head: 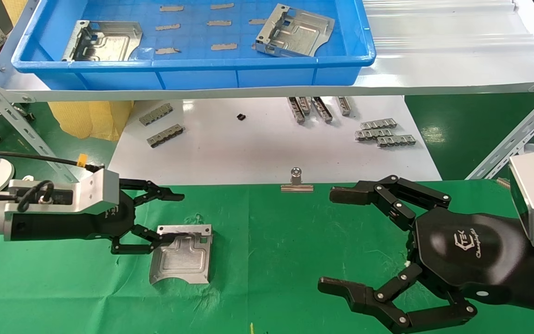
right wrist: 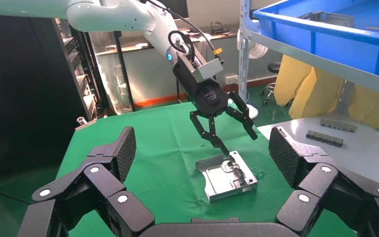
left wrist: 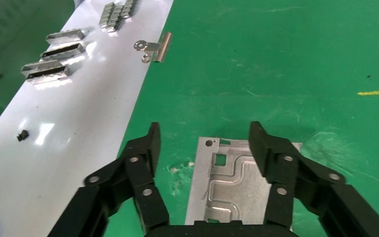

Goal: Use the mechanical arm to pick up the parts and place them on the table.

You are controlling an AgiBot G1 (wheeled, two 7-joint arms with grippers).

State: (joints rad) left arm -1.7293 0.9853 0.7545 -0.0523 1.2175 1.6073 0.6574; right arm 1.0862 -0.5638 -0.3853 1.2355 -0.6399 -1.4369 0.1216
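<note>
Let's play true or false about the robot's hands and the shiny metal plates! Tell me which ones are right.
1. Two shiny plates lie in the blue tray. True: one plate at its left end, another at its right.
2. The left hand grips a plate in the air. False: it is open, and the plate lies on the green table.
3. The right hand is open and holds nothing. True.
4. The silver clip sits inside the tray. False: it sits on the table's edge.

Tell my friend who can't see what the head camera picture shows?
The left mechanical arm spreads its open fingers over a silver part lying on the green table. The right mechanical arm hovers open nearby.
</note>
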